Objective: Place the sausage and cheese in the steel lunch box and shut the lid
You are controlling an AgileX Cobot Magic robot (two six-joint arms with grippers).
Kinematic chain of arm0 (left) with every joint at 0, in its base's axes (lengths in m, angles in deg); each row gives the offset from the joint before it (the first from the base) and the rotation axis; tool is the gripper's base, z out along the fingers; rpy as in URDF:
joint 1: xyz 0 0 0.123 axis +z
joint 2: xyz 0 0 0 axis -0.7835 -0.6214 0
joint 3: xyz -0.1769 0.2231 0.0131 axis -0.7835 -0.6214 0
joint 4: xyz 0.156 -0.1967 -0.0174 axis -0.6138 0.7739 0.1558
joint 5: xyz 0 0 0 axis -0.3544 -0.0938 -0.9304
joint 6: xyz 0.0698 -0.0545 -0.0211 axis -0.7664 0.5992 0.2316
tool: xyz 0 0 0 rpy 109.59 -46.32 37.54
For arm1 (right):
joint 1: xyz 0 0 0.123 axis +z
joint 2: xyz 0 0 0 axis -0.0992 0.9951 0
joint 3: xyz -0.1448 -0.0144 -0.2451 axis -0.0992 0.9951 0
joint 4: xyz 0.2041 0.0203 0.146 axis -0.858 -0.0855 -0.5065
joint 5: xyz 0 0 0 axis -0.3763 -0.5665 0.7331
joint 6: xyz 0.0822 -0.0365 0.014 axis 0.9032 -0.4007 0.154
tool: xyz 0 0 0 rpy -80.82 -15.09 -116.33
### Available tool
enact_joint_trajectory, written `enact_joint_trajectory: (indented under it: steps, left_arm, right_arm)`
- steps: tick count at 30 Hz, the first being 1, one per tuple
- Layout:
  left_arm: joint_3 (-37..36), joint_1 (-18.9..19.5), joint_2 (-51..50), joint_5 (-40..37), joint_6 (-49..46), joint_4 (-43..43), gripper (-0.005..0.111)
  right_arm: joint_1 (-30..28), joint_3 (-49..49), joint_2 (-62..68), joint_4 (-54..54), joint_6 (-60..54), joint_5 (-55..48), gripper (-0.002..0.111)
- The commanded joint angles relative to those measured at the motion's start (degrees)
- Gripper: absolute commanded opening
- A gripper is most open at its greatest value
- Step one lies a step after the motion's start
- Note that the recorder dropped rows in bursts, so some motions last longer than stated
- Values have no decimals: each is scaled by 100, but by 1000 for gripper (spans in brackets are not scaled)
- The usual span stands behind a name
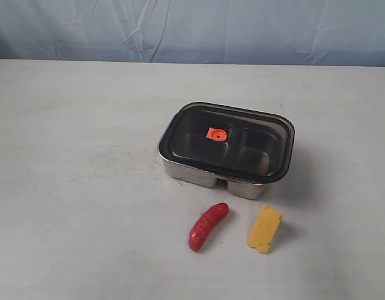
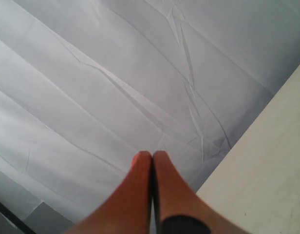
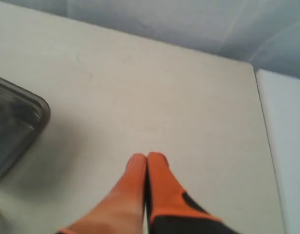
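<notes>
Steel gleams beneath the dark lid [image 1: 227,142], which sits closed on the steel lunch box [image 1: 189,172] in the middle of the counter [image 1: 74,187], so it probably has to come off first. The sausage [image 1: 209,225] and cheese [image 1: 264,229] lie just in front of the box, apart, with the sausage on the left and slanting toward it. The right claw [image 3: 147,158] sees a box corner, so it seems nearer. The left claw [image 2: 152,155] faces the backdrop [image 2: 91,73]. Both are pinched together, empty, touching nothing.

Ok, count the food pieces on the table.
2. The sausage lies before the box; the cheese sits right of the sausage, apart. The dark lid could hide more.
</notes>
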Motion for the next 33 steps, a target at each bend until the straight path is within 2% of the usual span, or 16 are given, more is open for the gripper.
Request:
enact_joint_trajectory:
  steps: [1, 3, 7, 14, 18, 22, 24, 25, 27, 29, 30, 31, 33]
  left_arm:
    - [-16, 0, 31, 33, 13, 6, 0]
    - [-16, 0, 31, 33, 13, 6, 0]
    - [-16, 0, 31, 33, 13, 6, 0]
    - [-16, 0, 31, 33, 13, 6, 0]
    - [-16, 0, 31, 33, 13, 6, 0]
    - [-16, 0, 31, 33, 13, 6, 0]
    - [-16, 0, 31, 33, 13, 6, 0]
    - [-16, 0, 31, 33, 13, 6, 0]
    - [-16, 0, 31, 33, 13, 6, 0]
    - [-16, 0, 31, 33, 13, 6, 0]
    - [-16, 0, 31, 33, 13, 6, 0]
    - [-16, 0, 31, 33, 13, 6, 0]
    - [-16, 0, 31, 33, 13, 6, 0]
  right_arm:
    - [362, -131, 774, 335, 900, -363, -1]
    - [378, -118, 1036, -740, 755, 104, -1]
    - [378, -118, 1496, -2904, -339, 939, -1]
    - [378, -118, 2452, -3962, -441, 1262, -1]
    - [346, 148, 2569, -4464, -610, 2193, -1]
    - [-117, 815, 2569, -4728, -647, 2520, -1]
    - [-470, 1206, 2569, -5255, -837, 2715, -1]
    - [-628, 1420, 2569, -5710, -1180, 2841, -1]
    - [-841, 1774, 2569, -6917, -2630, 2828, -1]
    - [-1113, 2013, 2637, -8425, -4748, 2182, -1]
    - [-1252, 2076, 2703, -8997, -5440, 1767, -1]
    - [-1497, 2140, 2842, -9421, -5887, 1152, -1]
    - [-1828, 2147, 3151, -9763, -6086, 560, -1]
